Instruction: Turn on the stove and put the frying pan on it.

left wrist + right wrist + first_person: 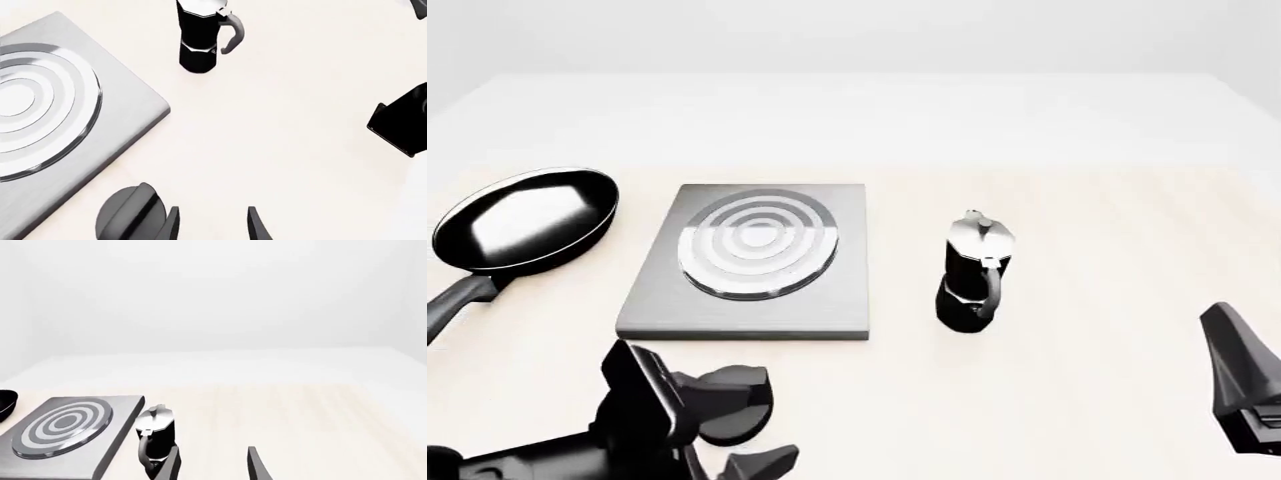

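The stove (754,262) is a flat grey plate with burner rings, left of the table's middle; it also shows in the left wrist view (60,115) and the right wrist view (67,432). Its black oval knob (731,408) lies on the table in front of it. My left gripper (754,435) is open and empty. In the left wrist view the knob (127,212) sits just outside one finger (172,226) of my left gripper (213,227). The frying pan (527,218) lies left of the stove, handle toward me. My right gripper (1238,385) (212,467) is open and empty at the right edge.
A black-and-silver moka pot (974,275) stands upright right of the stove, also in the left wrist view (200,37) and the right wrist view (155,437). My right arm shows as a black shape (403,120) in the left wrist view.
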Robot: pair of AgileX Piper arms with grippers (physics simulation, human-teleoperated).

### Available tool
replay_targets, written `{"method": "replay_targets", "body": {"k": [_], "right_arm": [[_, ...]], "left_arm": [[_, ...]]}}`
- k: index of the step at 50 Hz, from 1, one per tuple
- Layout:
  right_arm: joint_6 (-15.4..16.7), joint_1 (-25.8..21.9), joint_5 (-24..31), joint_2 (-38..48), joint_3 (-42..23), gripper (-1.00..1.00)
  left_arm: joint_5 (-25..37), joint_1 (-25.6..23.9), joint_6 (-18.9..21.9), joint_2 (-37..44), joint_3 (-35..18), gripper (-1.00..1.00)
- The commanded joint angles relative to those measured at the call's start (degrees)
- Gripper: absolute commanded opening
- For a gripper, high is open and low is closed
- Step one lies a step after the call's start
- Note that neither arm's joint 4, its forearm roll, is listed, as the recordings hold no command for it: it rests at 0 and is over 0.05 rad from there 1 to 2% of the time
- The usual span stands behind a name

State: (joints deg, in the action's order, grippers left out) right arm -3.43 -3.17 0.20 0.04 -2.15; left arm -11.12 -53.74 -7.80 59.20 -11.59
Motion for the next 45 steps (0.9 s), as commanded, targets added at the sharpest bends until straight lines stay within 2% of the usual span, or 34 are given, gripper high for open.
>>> {"method": "replay_targets", "body": {"k": [1,8,9,11,18,20,26,28,29,30,32,34,36,38,45], "right_arm": [[-0.2,0.0,0.0,0.0,-0.1,1.0],[-0.3,-0.1,0.4,0.0,-0.7,1.0],[-0.4,-0.2,0.5,0.0,-1.0,1.0],[-0.4,-0.4,0.4,0.0,-1.0,1.0],[-0.3,-0.7,0.6,0.0,-1.1,1.0],[-0.2,-0.9,0.8,0.0,-1.5,1.0],[-0.1,-1.3,1.2,0.0,-2.0,1.0],[-0.1,-1.4,1.2,0.0,-2.0,1.0],[0.2,-2.2,1.5,0.0,-2.4,1.0],[0.3,-2.3,1.6,0.0,-2.5,1.0],[0.3,-2.4,1.7,0.0,-2.5,1.0],[0.4,-2.6,1.8,0.0,-2.6,1.0],[0.4,-2.7,1.8,0.0,-2.6,1.0],[0.6,-3.1,2.0,0.0,-2.8,1.0],[0.6,-3.6,2.6,0.0,-3.4,1.0]], "left_arm": [[8.9,-2.6,0.1,-8.6,-3.2,1.0],[16.7,-1.5,1.1,-16.1,-5.8,1.0],[26.1,2.3,2.8,-24.1,-9.6,1.0],[30.0,4.8,4.2,-27.2,-11.0,1.0],[36.9,10.4,6.2,-32.2,-13.5,1.0],[40.2,13.7,7.5,-34.2,-14.7,1.0],[44.8,21.2,9.7,-36.4,-16.6,1.0],[45.3,22.2,9.9,-36.5,-16.9,1.0],[46.8,31.4,11.2,-35.2,-18.9,1.0],[46.8,33.7,12.0,-34.9,-19.4,1.0],[47.2,35.7,11.9,-33.9,-20.3,1.0],[46.8,38.8,14.1,-33.3,-21.2,1.0],[47.3,39.7,14.4,-32.8,-21.8,1.0],[47.4,44.5,15.6,-30.1,-25.1,1.0],[47.1,49.2,17.2,-27.5,-26.8,1.0]]}}
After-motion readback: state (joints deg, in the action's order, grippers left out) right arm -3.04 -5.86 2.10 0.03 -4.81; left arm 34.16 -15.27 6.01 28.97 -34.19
